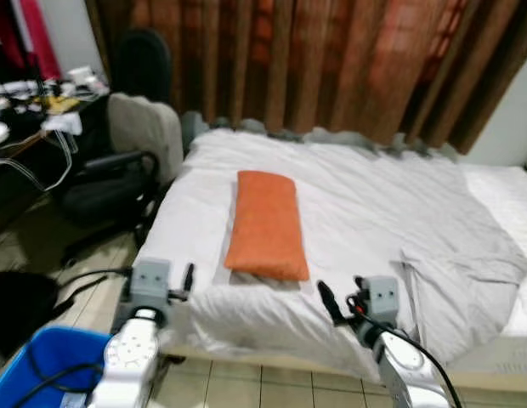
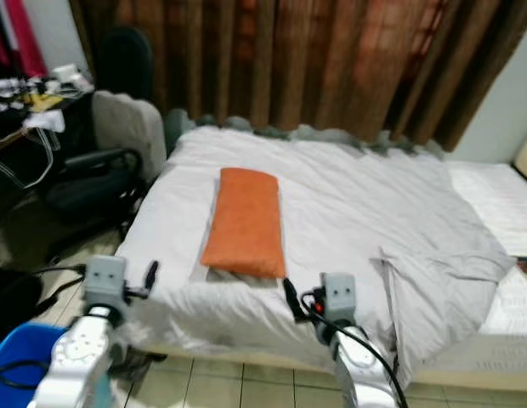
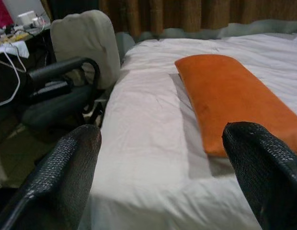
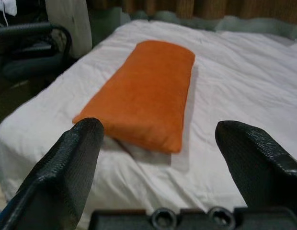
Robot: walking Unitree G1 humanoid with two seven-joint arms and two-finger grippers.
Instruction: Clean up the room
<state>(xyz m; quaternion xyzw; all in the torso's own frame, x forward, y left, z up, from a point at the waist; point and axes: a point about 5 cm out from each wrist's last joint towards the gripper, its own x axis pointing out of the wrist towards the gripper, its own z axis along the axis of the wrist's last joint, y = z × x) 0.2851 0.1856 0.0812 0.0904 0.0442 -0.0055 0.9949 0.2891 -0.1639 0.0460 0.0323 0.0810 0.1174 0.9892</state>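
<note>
Left gripper (image 3: 160, 177), right gripper (image 4: 160, 165) — fingers spread.

Wide bare stretches of white bedsheet (image 1: 357, 204) on both sides of the orange pillow (image 1: 265, 223), office chair (image 1: 127, 161) crowding the bed's left edge, blue bin (image 1: 34, 365) on floor near left arm, curtain (image 1: 331, 59) behind.

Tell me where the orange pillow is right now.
The orange pillow lies lengthwise on the left half of the bed, near its front edge, just beyond and between the two open grippers.
</note>
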